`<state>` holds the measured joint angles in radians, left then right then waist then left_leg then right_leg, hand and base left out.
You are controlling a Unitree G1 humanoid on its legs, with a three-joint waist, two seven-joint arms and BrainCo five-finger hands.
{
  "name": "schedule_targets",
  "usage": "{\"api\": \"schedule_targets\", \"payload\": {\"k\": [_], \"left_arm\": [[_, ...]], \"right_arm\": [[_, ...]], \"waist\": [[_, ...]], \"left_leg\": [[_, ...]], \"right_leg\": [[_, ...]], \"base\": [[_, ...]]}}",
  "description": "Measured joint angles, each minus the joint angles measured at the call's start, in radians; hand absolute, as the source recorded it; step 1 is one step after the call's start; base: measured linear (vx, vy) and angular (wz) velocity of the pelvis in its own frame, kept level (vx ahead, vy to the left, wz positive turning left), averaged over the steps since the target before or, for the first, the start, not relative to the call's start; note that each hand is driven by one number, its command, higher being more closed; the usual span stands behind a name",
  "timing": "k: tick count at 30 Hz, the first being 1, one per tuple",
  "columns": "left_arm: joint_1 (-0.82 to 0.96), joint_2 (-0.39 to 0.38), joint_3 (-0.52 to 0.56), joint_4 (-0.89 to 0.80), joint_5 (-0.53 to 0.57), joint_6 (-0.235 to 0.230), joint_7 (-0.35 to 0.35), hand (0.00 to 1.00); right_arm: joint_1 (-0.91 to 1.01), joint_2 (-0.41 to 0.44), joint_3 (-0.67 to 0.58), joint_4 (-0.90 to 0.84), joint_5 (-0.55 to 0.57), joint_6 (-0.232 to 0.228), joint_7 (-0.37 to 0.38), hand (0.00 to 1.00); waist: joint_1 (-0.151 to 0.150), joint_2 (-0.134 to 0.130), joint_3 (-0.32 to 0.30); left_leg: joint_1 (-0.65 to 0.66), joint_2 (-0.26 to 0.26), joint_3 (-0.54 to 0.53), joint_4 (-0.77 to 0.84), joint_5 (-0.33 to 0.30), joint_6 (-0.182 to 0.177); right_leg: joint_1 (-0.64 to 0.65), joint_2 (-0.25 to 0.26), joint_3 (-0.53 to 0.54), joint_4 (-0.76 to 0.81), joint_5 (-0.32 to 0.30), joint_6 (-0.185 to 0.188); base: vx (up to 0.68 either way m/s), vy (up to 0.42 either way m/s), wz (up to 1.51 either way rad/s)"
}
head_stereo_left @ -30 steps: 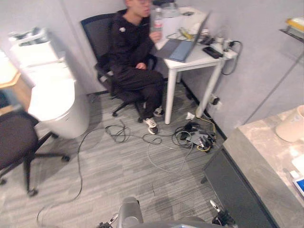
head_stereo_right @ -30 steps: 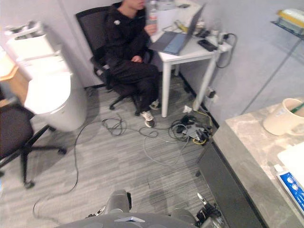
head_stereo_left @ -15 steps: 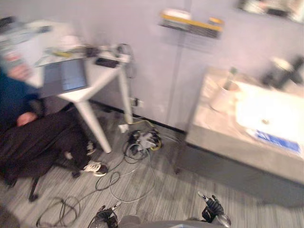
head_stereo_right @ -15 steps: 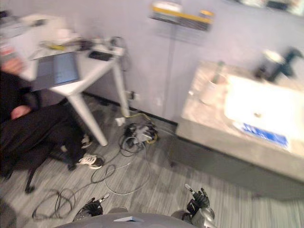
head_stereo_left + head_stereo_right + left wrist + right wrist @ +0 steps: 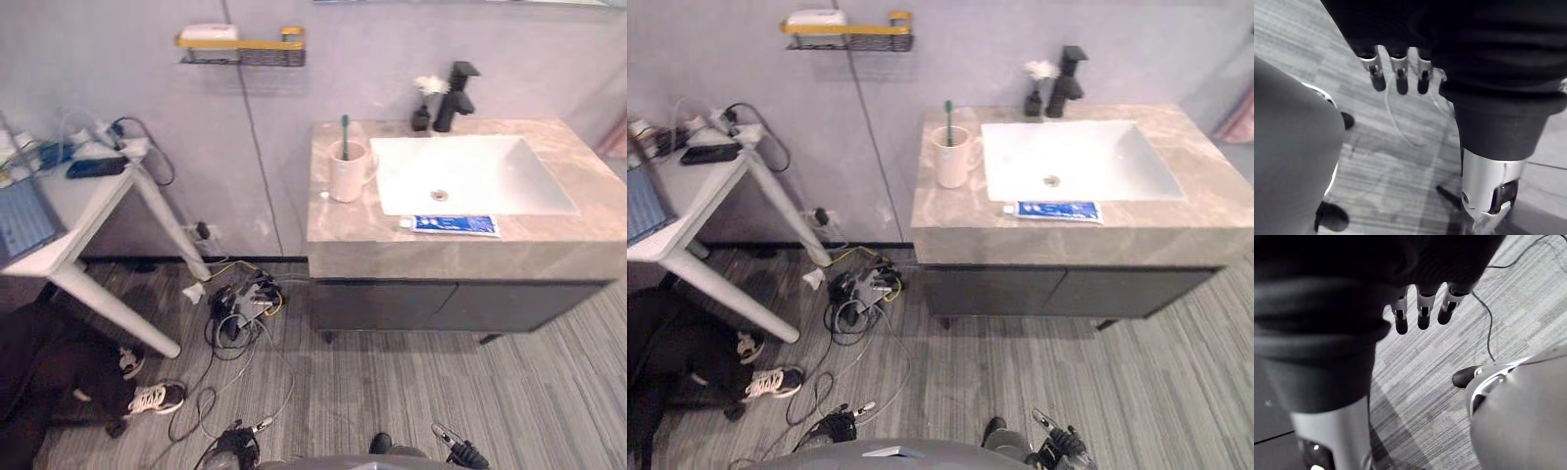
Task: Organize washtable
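left hand (image 5: 1399,81) hangs low by the robot's side over the grey floor (image 5: 411,392), with its fingers straight and loose and nothing in them. right hand (image 5: 1423,316) hangs the same way on the other side, fingers straight and loose, holding nothing. both hands are well apart from the washtable (image 5: 451,304), which stands against the wall ahead. its stone counter (image 5: 333,230) has a white sink (image 5: 470,171) set into it. a cream cup (image 5: 346,172) stands upright on the left part of the counter, just beside the sink's left edge, and a green toothbrush (image 5: 345,127) sticks up out of it. a blue and white toothpaste (image 5: 456,225) lies flat between the sink's front edge and the counter's front edge. a black tap (image 5: 457,93) stands at the back edge of the counter, behind the sink. just to its left is a small dark vase (image 5: 422,116), i think, with a white flower in it. a wall shelf (image 5: 240,47) with a yellow rail hangs up to the left of the counter. a white desk (image 5: 88,196) stands at the far left with a laptop (image 5: 20,220) and a dark phone (image 5: 95,167) on it. cables (image 5: 240,304) lie in a heap on the floor between the desk and the washtable. a person's shoe (image 5: 157,398) shows on the floor under the desk.
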<state>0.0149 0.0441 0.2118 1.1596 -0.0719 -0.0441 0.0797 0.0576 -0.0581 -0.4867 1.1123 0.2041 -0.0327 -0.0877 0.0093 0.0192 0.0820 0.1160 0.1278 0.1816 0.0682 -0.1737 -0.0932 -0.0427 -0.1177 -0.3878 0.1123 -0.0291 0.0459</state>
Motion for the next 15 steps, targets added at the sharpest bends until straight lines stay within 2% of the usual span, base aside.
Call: {"api": "schedule_targets", "payload": {"k": [4,5,6,7,8,9,10,12,13,14,15], "left_arm": [[0.001,0.014,-0.017,0.001,0.003,0.0,-0.005,0.0],[0.009,0.022,-0.011,-0.001,0.0,0.0,-0.007,0.0],[0.011,0.024,0.014,-0.028,-0.001,-0.001,-0.009,0.0],[0.017,0.021,0.038,-0.036,0.0,-0.001,-0.01,0.0],[0.03,0.012,0.086,-0.05,-0.003,-0.004,-0.009,0.0],[0.047,0.01,0.104,-0.051,-0.002,-0.002,-0.009,0.0],[0.061,0.015,0.105,-0.052,-0.003,-0.001,-0.008,0.0],[0.073,0.015,0.114,-0.052,-0.004,0.001,-0.008,0.0],[0.074,0.012,0.122,-0.052,-0.005,0.0,-0.008,0.0],[0.074,0.012,0.126,-0.052,-0.009,0.0,-0.008,0.0],[0.083,0.009,0.135,-0.052,-0.011,0.001,-0.008,0.0]], "right_arm": [[-0.005,0.001,0.0,0.0,0.002,-0.001,0.001,0.0],[-0.006,0.006,0.001,0.0,0.01,-0.001,0.002,0.0],[-0.009,0.011,0.003,-0.001,0.012,-0.002,0.003,0.0],[-0.01,0.01,0.006,-0.005,0.012,-0.003,0.004,0.0],[-0.012,0.01,0.013,-0.014,0.012,-0.008,0.011,0.0],[-0.013,0.012,0.023,-0.012,0.012,-0.009,0.014,0.0],[-0.016,0.021,0.024,-0.015,0.012,-0.009,0.015,0.0],[-0.013,0.02,0.013,-0.015,0.012,-0.008,0.016,0.0],[-0.016,0.02,0.0,-0.012,0.012,-0.006,0.017,0.0],[-0.019,0.021,-0.003,-0.011,0.012,-0.004,0.018,0.0],[-0.024,0.023,-0.023,-0.012,0.012,-0.005,0.02,0.0]], "waist": [[-0.002,0.013,0.01],[-0.002,0.005,0.014],[0.001,-0.005,0.024],[0.004,0.001,0.026],[0.009,0.021,0.034],[0.022,0.024,0.042],[0.03,0.011,0.046],[0.028,0.016,0.049],[0.031,0.01,0.055],[0.032,0.005,0.058],[0.031,0.002,0.059]], "left_leg": [[-0.012,0.037,-0.055,0.079,-0.023,-0.026],[-0.056,0.043,-0.068,0.203,-0.039,-0.026],[-0.135,0.062,-0.069,0.395,-0.04,-0.022],[-0.176,0.079,-0.069,0.493,-0.036,-0.015],[-0.24,0.114,-0.081,0.66,-0.006,0.031],[-0.278,0.131,-0.089,0.77,0.064,0.051],[-0.305,0.134,-0.089,0.836,0.096,0.042],[-0.357,0.113,-0.063,0.82,-0.008,0.034],[-0.373,0.081,-0.029,0.702,-0.043,0.028],[-0.37,0.059,-0.008,0.613,-0.043,0.027],[-0.353,0.022,0.038,0.424,-0.021,0.019]], "right_leg": [[0.056,0.03,-0.048,-0.005,-0.049,-0.006],[0.074,0.034,-0.045,-0.012,-0.065,-0.009],[0.097,0.044,-0.034,-0.02,-0.07,-0.02],[0.104,0.05,-0.032,-0.017,-0.069,-0.024],[0.125,0.077,-0.014,-0.009,-0.086,-0.035],[0.15,0.088,0.02,-0.005,-0.101,-0.046],[0.161,0.083,0.034,-0.006,-0.11,-0.052],[0.171,0.073,0.051,-0.007,-0.117,-0.056],[0.18,0.058,0.058,-0.016,-0.117,-0.055],[0.187,0.047,0.061,-0.021,-0.118,-0.054],[0.19,0.032,0.071,-0.026,-0.124,-0.041]], "base": [[0.11,-0.049,0.48],[0.11,-0.094,0.37],[0.09,-0.091,0.23],[0.0,-0.139,-0.17],[0.01,-0.131,-0.6],[0.01,-0.154,-0.78],[0.0,-0.128,-0.73],[-0.1,-0.029,-0.35],[-0.2,0.048,-0.19],[-0.27,0.096,-0.23],[-0.26,0.125,-0.3]]}}
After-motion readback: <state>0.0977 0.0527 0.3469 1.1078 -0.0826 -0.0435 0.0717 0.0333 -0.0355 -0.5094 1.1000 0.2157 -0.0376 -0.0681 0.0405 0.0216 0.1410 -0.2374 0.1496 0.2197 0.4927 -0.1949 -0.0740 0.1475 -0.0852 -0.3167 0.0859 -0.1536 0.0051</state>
